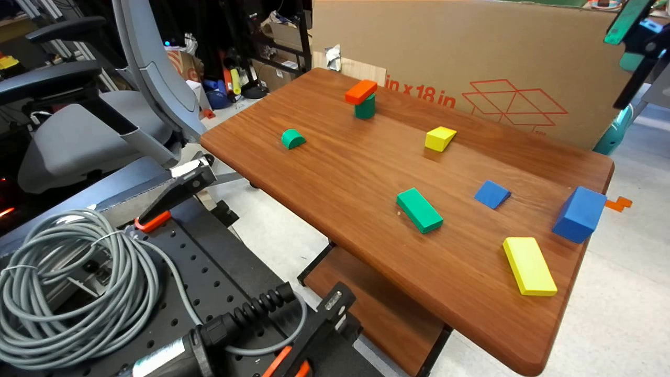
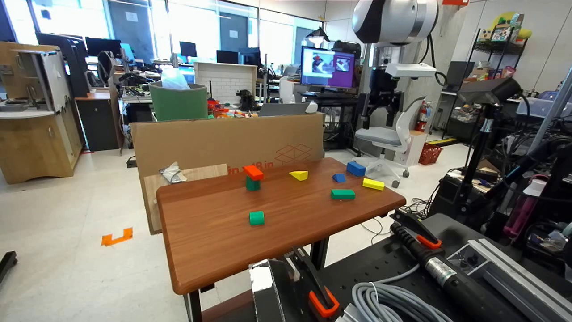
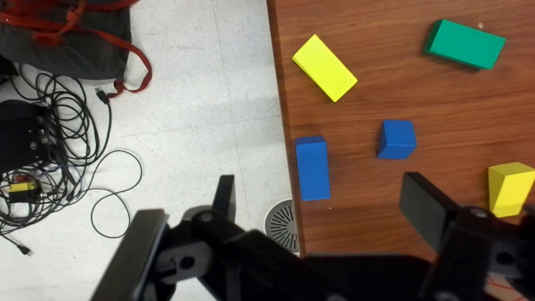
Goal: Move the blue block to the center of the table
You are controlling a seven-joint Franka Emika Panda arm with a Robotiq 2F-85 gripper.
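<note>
The blue block (image 1: 580, 214) lies near an end edge of the reddish-brown table (image 1: 335, 173). It also shows in an exterior view (image 2: 356, 168) beside the table's far right edge. In the wrist view the blue block (image 3: 312, 169) lies along the table edge, ahead of and between the spread fingers. My gripper (image 3: 324, 202) is open and empty. In an exterior view the gripper (image 2: 378, 118) hangs well above the table, pointing down. It is partly cut off at the top right of an exterior view (image 1: 616, 73). The table's middle (image 2: 286, 201) shows bare wood.
A smaller blue piece (image 3: 397, 138), a yellow oblong block (image 3: 325, 69), a green block (image 3: 466, 44) and a yellow wedge (image 3: 510, 188) lie near the blue block. An orange block (image 1: 361, 91) sits on a green cylinder (image 1: 365, 107). A cardboard sheet (image 1: 419, 47) stands along one long side.
</note>
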